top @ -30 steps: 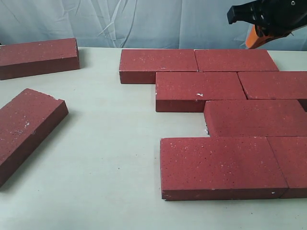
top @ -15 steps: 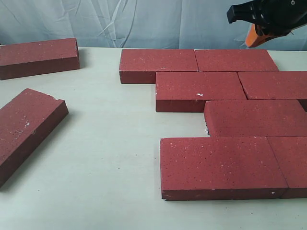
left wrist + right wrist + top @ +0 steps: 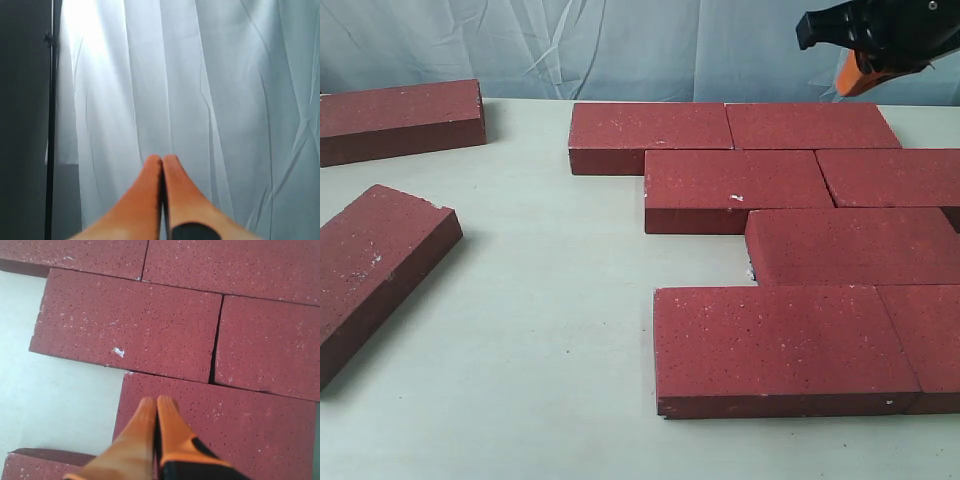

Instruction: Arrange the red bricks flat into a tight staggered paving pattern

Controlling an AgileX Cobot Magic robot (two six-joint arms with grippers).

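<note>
Red bricks (image 3: 738, 190) seem heavy, stiff and gritty; better grasp the loose brick (image 3: 375, 265) across its width. Left gripper (image 3: 161, 162) and right gripper (image 3: 156, 404) are pressed together, empty.

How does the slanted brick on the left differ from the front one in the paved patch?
The slanted brick lies angled to the paved patch; the front brick lies square within it. The slanted brick stands alone, touching no other; the front brick butts against its neighbours. Both lie flat, dark red and speckled.

I see a pale table (image 3: 540, 330) near me and a wrinkly white curtain (image 3: 620, 45) hanging far behind it.
</note>
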